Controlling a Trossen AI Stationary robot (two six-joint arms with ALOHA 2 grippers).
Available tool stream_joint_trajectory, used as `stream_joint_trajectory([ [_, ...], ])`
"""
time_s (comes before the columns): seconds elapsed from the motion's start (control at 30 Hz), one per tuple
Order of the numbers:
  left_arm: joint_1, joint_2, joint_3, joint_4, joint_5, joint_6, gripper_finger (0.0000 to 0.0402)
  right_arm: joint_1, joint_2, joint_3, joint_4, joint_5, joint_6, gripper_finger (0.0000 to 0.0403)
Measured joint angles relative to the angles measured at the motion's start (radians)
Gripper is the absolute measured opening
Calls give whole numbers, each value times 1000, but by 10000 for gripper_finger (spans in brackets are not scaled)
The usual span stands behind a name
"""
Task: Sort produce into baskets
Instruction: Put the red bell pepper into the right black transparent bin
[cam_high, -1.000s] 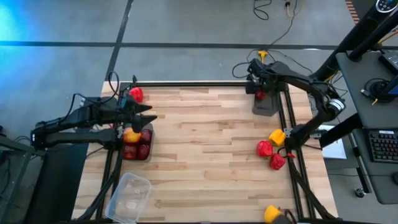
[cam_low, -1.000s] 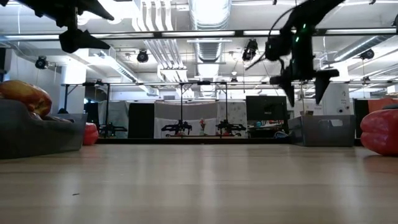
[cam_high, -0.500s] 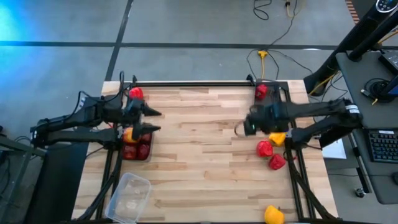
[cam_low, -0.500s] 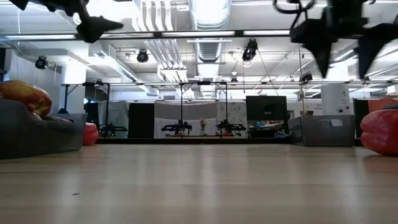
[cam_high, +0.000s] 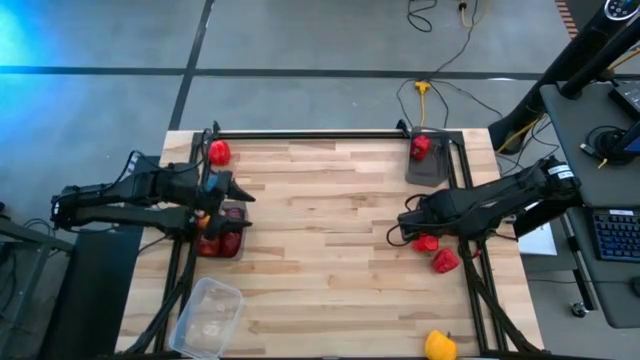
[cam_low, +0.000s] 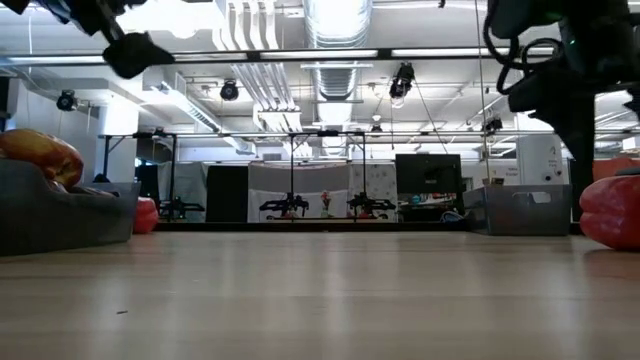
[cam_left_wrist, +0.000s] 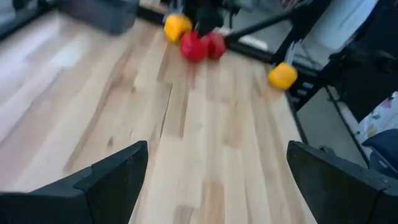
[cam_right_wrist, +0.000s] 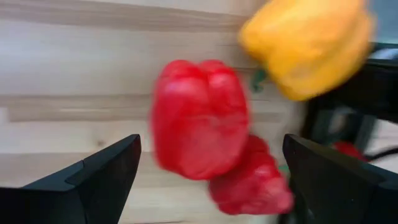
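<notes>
My right gripper is open above a red pepper, with its fingers wide on either side and touching nothing. A second red pepper and a yellow pepper lie next to the first on the table's right side. My left gripper is open and empty above the left dark grey tray, which holds red, maroon and orange produce. A far-right grey tray holds one red pepper. A clear tub stands empty at the near left.
A loose red pepper lies at the far left corner. A yellow pepper lies at the near right edge. Black frame rails run along the table's left, far and right sides. Bare wood fills the middle.
My right gripper has swung from above the far-right tray toward the near edge. It has come down over the peppers at the right side and stayed open. The peppers have not moved.
</notes>
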Motion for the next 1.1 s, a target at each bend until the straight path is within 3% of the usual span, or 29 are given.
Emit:
stream_joint_trajectory([
  [0.43,0,2,0,-16,-23,-78,366,-31,80,-136,218,-62,22,384],
  [0.73,-66,-14,0,7,-54,-219,366,-33,254,-138,435,-16,11,384],
  [0.9,-139,-15,0,48,-143,-253,366,-29,335,-81,431,3,-11,368],
  [1.03,-161,-6,0,144,-306,-251,366,-41,351,14,401,46,-79,313],
  [1.1,-163,6,0,221,-390,-234,366,-67,338,65,366,70,-136,309],
])
